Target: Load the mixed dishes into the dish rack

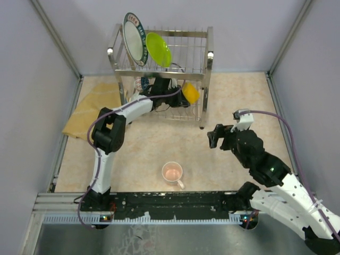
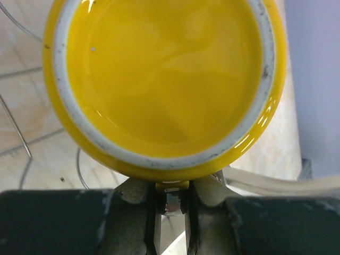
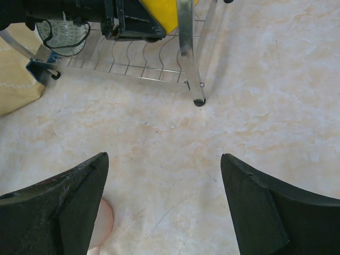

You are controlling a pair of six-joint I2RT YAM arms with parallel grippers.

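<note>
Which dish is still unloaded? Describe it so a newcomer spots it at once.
Start at the steel dish rack at the far side of the table and come straight toward the near edge. Alone there, midway along that edge, stands a pale pink mug, upright. It is the only dish outside the rack; the yellow mug is at its lower shelf.

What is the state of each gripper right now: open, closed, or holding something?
Left gripper: closed, holding the yellow mug.
Right gripper: open, holding nothing.
</note>
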